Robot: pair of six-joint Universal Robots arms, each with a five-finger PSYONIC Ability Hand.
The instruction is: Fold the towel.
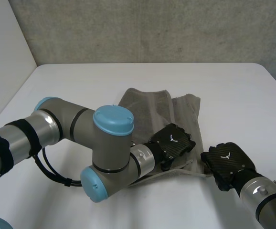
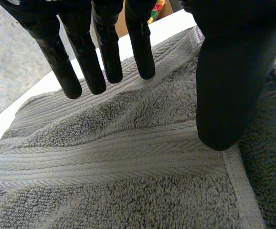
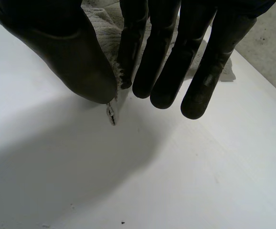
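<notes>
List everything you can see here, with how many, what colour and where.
grey terry-cloth towel: one, grey, rumpled on the middle of the table
white flat table: one, white, under everything
rough concrete wall: one, grey, behind the table's far edge
left arm: one, grey with light-blue caps, reaching across to the towel
right arm: one, grey, near the towel's right side
left hand: one, black, over the towel, fingers straight
right hand: one, black, at the towel's near right corner, thumb and a finger pinching its edge
</notes>
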